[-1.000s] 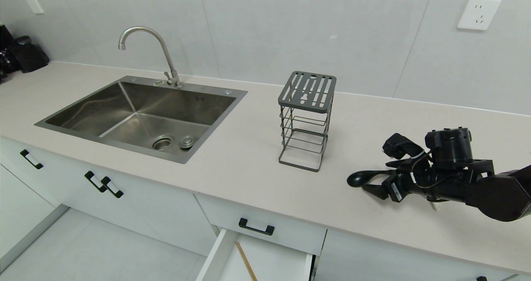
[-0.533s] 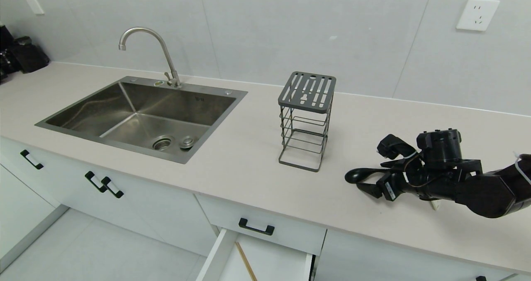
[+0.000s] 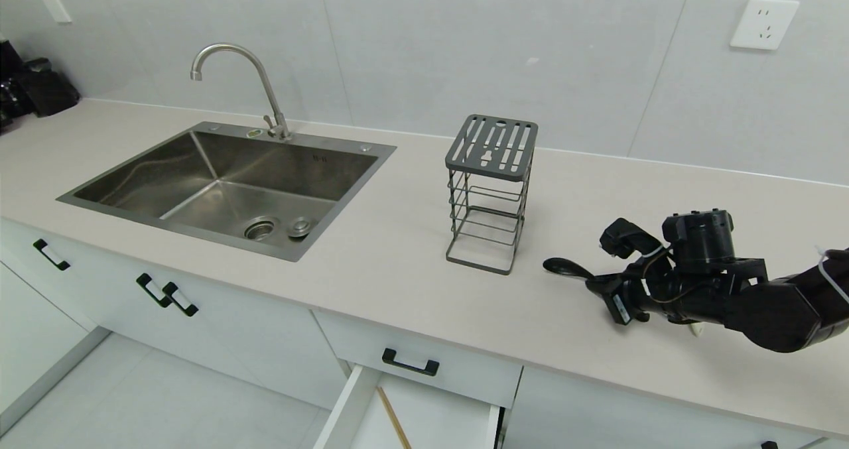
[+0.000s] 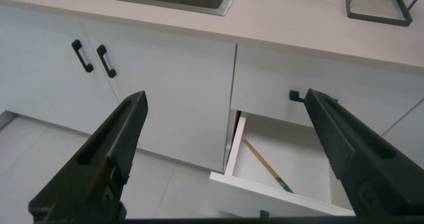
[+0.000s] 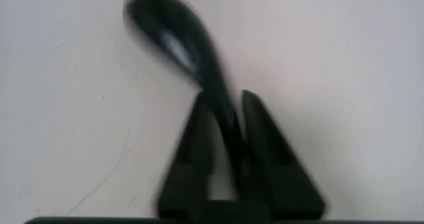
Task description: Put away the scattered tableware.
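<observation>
**Q:** What is the main hazard?
**A:** The right gripper (image 3: pixel 600 283), right of centre in the head view, has its jaws closed on the thin handle of the black spoon (image 3: pixel 564 267). The spoon's bowl points toward the wire rack (image 3: pixel 489 193). The hold sits well back on a narrow, glossy handle, so the spoon may pivot or slide out in a swing. Whether the bowl touches the countertop (image 3: pixel 398 283) cannot be told.

**Q:** Are there further hazards?
**A:** A carry to the open drawer (image 3: pixel 341 409), bottom centre, would probably pass over the counter's edge, and a slip there would send the spoon to the floor. The rack stands near the bowl and could be clipped. The left gripper (image 4: pixel 225 98) hangs before the cabinet fronts, jaws wide, holding nothing.

**Q:** What of the surface and the room?
**A:** The countertop is pale and matt. A steel sink (image 3: pixel 179 230) with a curved tap (image 3: pixel 245 71) occupies the left half of the frame. The wall is grey tile, with a socket (image 3: pixel 764 22) at upper right and dark items (image 3: pixel 40 87) at upper left. A wooden stick (image 3: pixel 392 422) lies in the drawer.
</observation>
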Robot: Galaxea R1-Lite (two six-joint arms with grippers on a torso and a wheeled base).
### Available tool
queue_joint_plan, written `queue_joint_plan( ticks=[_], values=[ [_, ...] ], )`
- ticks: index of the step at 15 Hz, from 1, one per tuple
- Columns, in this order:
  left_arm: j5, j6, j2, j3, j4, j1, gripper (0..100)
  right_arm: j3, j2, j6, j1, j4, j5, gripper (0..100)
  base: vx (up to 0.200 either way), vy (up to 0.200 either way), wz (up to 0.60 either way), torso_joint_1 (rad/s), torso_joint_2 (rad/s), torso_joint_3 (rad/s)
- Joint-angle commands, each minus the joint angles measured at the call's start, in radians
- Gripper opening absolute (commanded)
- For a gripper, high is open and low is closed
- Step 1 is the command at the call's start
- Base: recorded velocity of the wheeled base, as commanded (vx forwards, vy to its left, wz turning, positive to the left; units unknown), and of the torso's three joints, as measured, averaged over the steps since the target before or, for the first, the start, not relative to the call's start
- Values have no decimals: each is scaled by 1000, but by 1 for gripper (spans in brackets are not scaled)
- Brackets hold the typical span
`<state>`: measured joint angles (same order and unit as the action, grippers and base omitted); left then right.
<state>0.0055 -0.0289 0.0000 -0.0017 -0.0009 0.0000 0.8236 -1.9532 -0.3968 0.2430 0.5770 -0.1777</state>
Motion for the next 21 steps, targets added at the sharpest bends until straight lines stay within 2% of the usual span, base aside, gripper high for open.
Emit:
queue_joint_plan(
  ticks=[1, 6, 10, 13, 16, 17, 21],
  values=[
    [1, 0, 0, 0, -1, 0, 100, -17, 34, 0, 1, 0, -2, 0, 0, 0, 0, 0, 0, 0],
    [1, 0, 0, 0, -1, 0, 100, -106, 180, -5, 39, 14, 6, 0, 0, 0, 0, 0, 0, 0],
    [1, 0, 0, 0, -1, 0, 100, -259, 316, -2, 216, 15, 63, 0, 0, 0, 0, 0, 0, 0],
    [2, 0, 0, 0, -1, 0, 100, -268, 343, 0, 294, 15, 63, 0, 0, 0, 0, 0, 0, 0],
    [1, 0, 0, 0, -1, 0, 100, -273, 355, 0, 335, 15, 56, 0, 0, 0, 0, 0, 0, 0],
    [1, 0, 0, 0, -1, 0, 100, -270, 362, 6, 380, 15, 60, 0, 0, 0, 0, 0, 0, 0],
    [1, 0, 0, 0, -1, 0, 100, -265, 359, 142, 501, 6, 83, 0, 0, 0, 0, 0, 0, 0]
  ],
)
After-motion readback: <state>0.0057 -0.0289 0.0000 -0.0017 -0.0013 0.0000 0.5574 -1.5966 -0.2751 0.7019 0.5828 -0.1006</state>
